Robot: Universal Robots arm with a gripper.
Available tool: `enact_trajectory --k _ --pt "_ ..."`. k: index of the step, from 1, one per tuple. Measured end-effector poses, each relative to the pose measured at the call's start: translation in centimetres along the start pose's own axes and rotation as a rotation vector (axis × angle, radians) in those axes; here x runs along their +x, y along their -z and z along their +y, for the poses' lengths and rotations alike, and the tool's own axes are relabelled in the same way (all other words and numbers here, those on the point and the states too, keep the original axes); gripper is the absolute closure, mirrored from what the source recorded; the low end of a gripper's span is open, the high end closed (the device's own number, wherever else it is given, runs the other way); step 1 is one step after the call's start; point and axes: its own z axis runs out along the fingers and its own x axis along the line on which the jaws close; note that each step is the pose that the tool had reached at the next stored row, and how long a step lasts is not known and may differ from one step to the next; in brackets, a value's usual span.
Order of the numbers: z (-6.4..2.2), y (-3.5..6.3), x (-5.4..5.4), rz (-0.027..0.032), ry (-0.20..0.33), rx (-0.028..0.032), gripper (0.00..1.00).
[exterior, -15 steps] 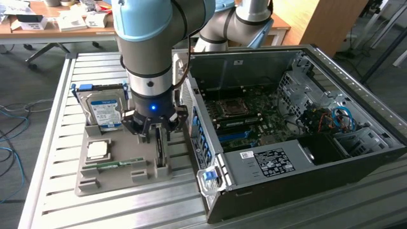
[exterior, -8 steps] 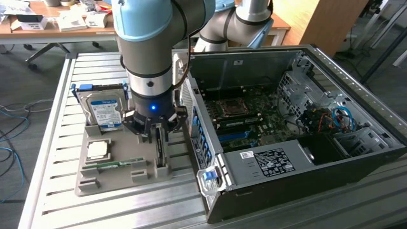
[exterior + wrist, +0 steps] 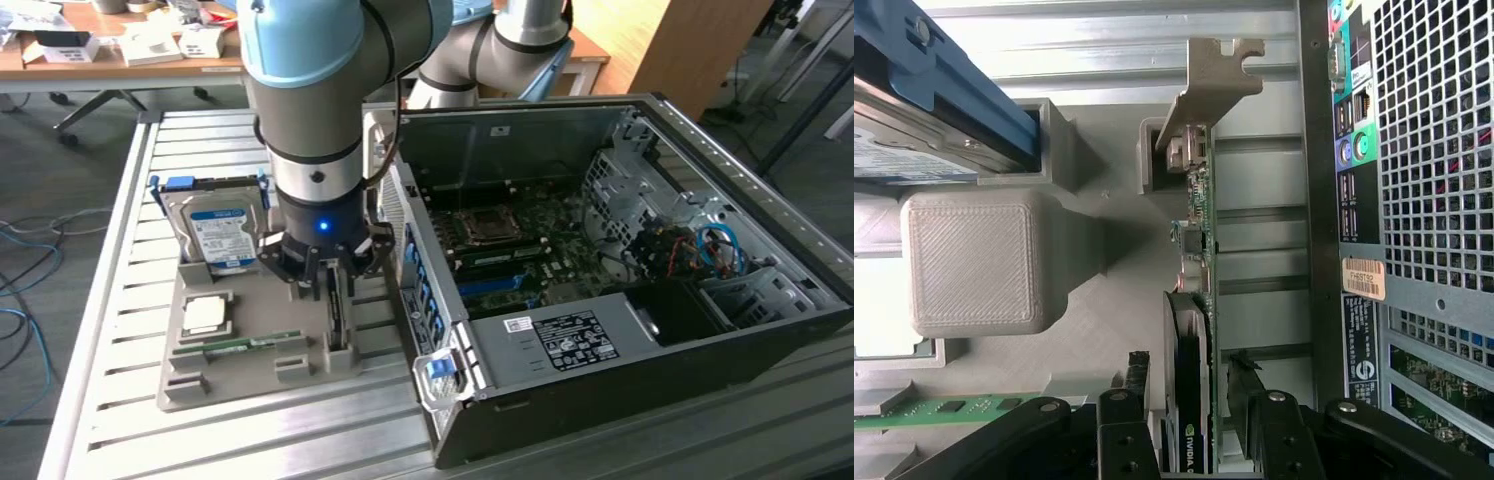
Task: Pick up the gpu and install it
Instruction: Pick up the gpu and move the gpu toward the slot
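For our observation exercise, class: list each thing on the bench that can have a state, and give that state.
gpu, standing on edge in grey holder
hard drive, upright in its slot
memory stick, standing on its long edge
computer case, on its side, panel off
gripper, astride the gpu

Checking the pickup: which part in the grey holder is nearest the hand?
The thin edge-on circuit card with the silver bracket, directly under the hand; the blue-labelled hard drive and green memory stick sit aside.

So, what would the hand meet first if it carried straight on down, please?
Probably the gpu, standing on edge in the grey holder directly below the hand; depth is unclear.
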Motion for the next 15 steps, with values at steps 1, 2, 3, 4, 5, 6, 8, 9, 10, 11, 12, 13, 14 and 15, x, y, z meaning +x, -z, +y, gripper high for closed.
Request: enact_trajectory --k 1,2,3,4,5,6,8,9,10,11,12,13,14,15 --pt "-0.01 -0.09 0.0 0.0 0.0 -0.0001 0.55" --pt "-0.01 -0.09 0.01 0.0001 0.0 0.0001 0.55" --pt "-0.01 -0.09 0.0 0.0001 0.0 0.0001 0.55" --pt "-0.01 -0.09 0.01 0.0001 0.0 0.0001 0.55" --pt "-0.01 -0.09 0.0 0.0001 0.0 0.0001 0.55" --pt "-0.01 -0.09 0.0 0.0001 0.0 0.0001 0.55" --pt "-0.01 -0.09 0.0 0.0 0.0 0.0001 0.55" --pt "-0.01 -0.09 0.0 0.0001 0.0 0.0 0.55" --pt "-0.01 -0.09 0.0 0.0001 0.0 0.0 0.55" --pt "-0.01 -0.09 0.0 0.0 0.0 0.0 0.55" --pt "-0.01 -0.09 0.0 0.0 0.0 0.0 0.55" --pt "-0.01 -0.09 0.0 0.0001 0.0 0.0 0.57" --pt "-0.01 -0.09 0.0 0.0001 0.0 0.0001 0.57" --pt "-0.01 -0.09 0.0 0.0 0.0 0.0 0.57"
